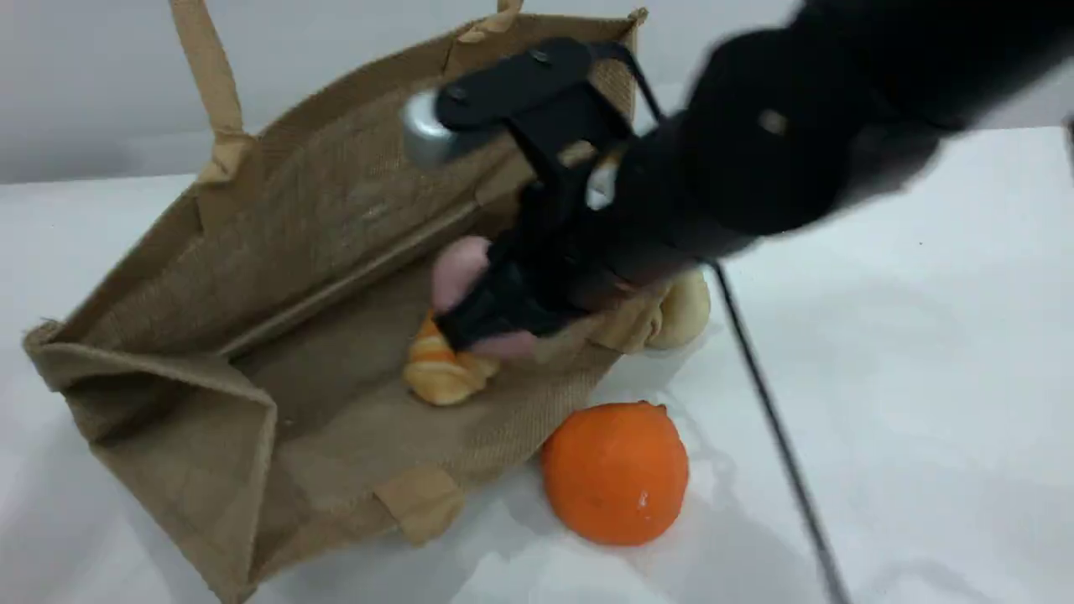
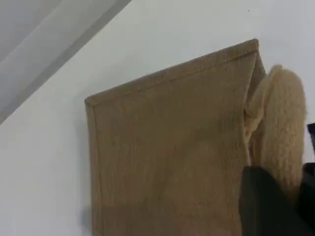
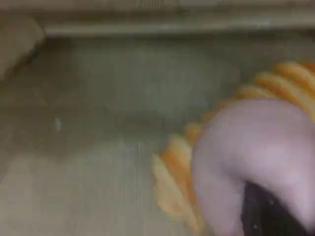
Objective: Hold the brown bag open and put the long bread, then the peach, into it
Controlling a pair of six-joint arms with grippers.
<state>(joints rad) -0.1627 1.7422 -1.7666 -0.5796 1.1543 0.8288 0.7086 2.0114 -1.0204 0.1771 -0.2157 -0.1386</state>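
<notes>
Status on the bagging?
Left gripper shut on handle, bag open. Right gripper shut on peach, inside bag over bread. Orange outside, not in the way.

Brown bag (image 2: 167, 147) panel mid-frame; beige handle (image 2: 281, 118) at rt edge, dark fingertip (image 2: 263, 206) against it; white tbl (image 2: 44, 172) around

Orange fruit (image 1: 615, 471) on white table (image 1: 923, 377); pale bun (image 1: 684, 310) behind it.
</notes>
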